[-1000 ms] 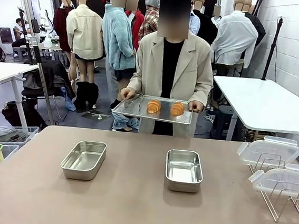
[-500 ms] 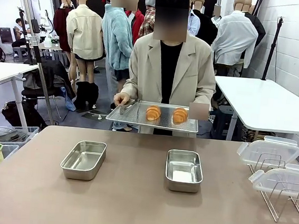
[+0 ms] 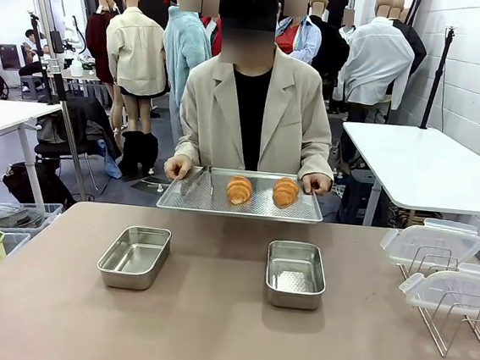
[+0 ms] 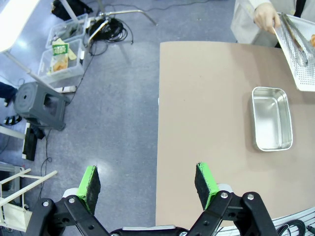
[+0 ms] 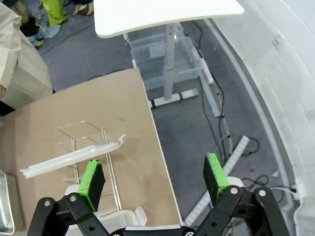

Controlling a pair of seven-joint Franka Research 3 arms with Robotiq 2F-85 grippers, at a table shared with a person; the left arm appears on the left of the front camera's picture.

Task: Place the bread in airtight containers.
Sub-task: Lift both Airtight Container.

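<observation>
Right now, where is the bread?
Front view: both bread rolls lie side by side on the perforated tray that the person holds at the far edge of the table, beyond the left tin and right tin.

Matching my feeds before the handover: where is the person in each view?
Front view: the person stands centre, behind the table's far edge.
Left wrist view: top right corner, hand and jacket.
Right wrist view: upper left edge, beige jacket.
Shared landmark: the brown table.
</observation>
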